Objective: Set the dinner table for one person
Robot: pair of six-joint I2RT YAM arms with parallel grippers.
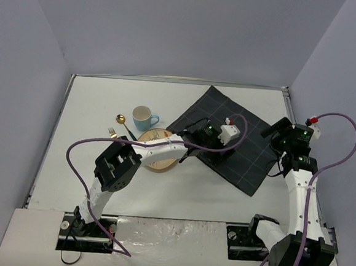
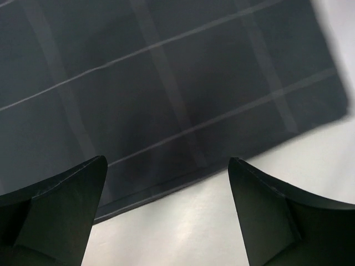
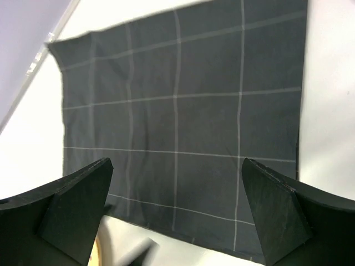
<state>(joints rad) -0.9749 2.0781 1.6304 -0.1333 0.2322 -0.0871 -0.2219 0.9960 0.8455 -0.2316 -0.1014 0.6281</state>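
Note:
The white dinner table (image 1: 100,182) carries a dark grey checked cloth (image 1: 249,163) lying askew at centre right. A tan plate (image 1: 160,162) lies left of the cloth, partly under my left arm. A light blue cup with a blue handle (image 1: 142,115), a gold spoon (image 1: 122,121) and a gold fork (image 1: 112,132) lie to its upper left. My left gripper (image 1: 191,134) is open and empty, low over the cloth's near-left edge; its wrist view shows the cloth (image 2: 166,83) and bare table (image 2: 183,233) under the gripper (image 2: 166,160). My right gripper (image 1: 272,129) is open and empty, high over the cloth (image 3: 205,122).
Grey walls close the table on three sides, with a thin metal rim (image 1: 61,130) along its edges. In the right wrist view a sliver of the plate (image 3: 95,252) and a blurred grey shape (image 3: 138,252) show beside the cloth's edge, with bare table (image 3: 333,83) to the right.

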